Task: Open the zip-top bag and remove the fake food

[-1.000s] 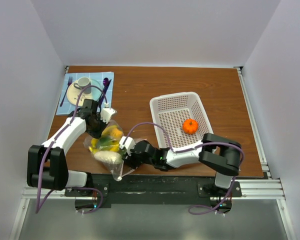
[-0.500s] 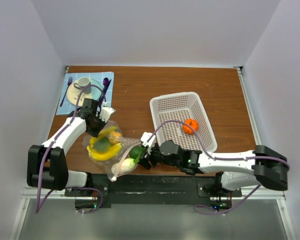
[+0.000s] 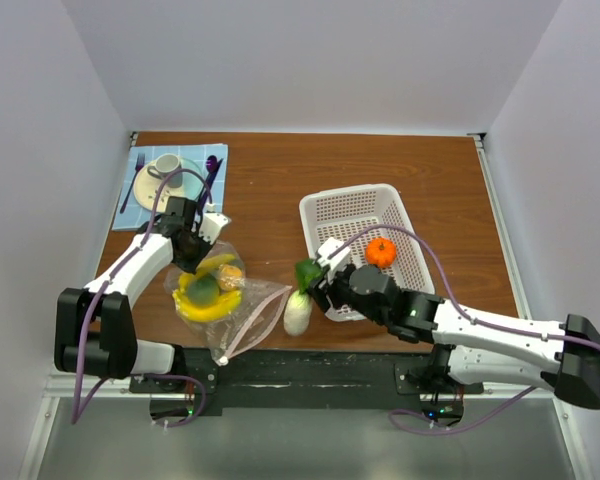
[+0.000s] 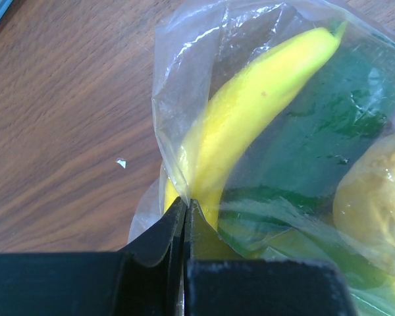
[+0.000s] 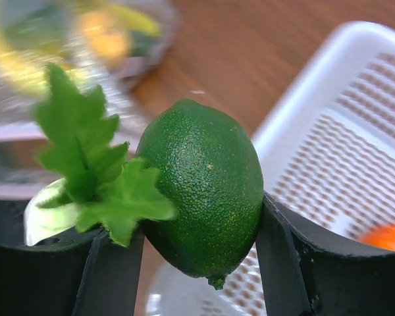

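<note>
The zip-top bag (image 3: 228, 300) lies at the front left with its pink zip strip toward the front. It holds a yellow banana (image 4: 250, 112), a dark green piece (image 4: 316, 131) and a yellowish piece (image 4: 375, 197). My left gripper (image 3: 188, 250) is shut on the bag's back edge (image 4: 174, 178). My right gripper (image 3: 318, 282) is shut on a green lime (image 5: 201, 184), just left of the white basket's (image 3: 320, 215) near corner. A white oblong piece (image 3: 298, 314) with green leaves (image 5: 92, 164) hangs against its left finger; whether it is gripped I cannot tell.
An orange fruit (image 3: 381, 252) lies in the white perforated basket. A blue mat (image 3: 140, 195) with a cup on a saucer (image 3: 166, 165), a fork and a purple spoon (image 3: 211, 175) lies at the back left corner.
My right gripper has pulled back out of the bag's mouth and moved right toward the basket, carrying the lime and the white leafy piece. The bag has slackened. My left gripper has stayed put.
</note>
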Available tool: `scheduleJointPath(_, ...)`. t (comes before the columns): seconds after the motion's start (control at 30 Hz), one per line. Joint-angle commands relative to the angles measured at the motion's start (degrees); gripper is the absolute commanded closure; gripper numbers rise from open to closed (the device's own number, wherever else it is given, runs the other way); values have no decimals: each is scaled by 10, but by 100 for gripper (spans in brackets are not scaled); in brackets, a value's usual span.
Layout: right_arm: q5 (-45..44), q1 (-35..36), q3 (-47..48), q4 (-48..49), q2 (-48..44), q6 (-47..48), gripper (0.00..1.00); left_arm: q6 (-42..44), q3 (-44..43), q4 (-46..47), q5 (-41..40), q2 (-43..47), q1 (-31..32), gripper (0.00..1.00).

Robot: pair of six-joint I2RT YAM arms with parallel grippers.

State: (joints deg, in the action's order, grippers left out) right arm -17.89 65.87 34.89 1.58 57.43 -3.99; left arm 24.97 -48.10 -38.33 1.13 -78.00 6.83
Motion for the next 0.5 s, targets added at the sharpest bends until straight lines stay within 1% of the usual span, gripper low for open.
scheduleJointPath(0.0, -98, -55, 41, -14, -20, 0, 100, -8, 5, 15, 2, 5, -2, 98)
scheduleJointPath(0.1, -143, -94, 64, -28, -16, -4, 100, -8, 12, 19, 6, 6, -2, 99)
scheduleJointPath(0.2, -164, -139, 92, -44, 3, -18, 100, -6, 16, 20, 11, 7, -2, 99)
scheduleJointPath(0.37, -238, -178, 118, -58, 29, -58, 100, -3, 23, 22, 12, 16, -2, 99)
scheduleJointPath(0.47, -264, -189, 126, -71, 44, -85, 100, -2, 34, 26, 13, 20, -2, 99)
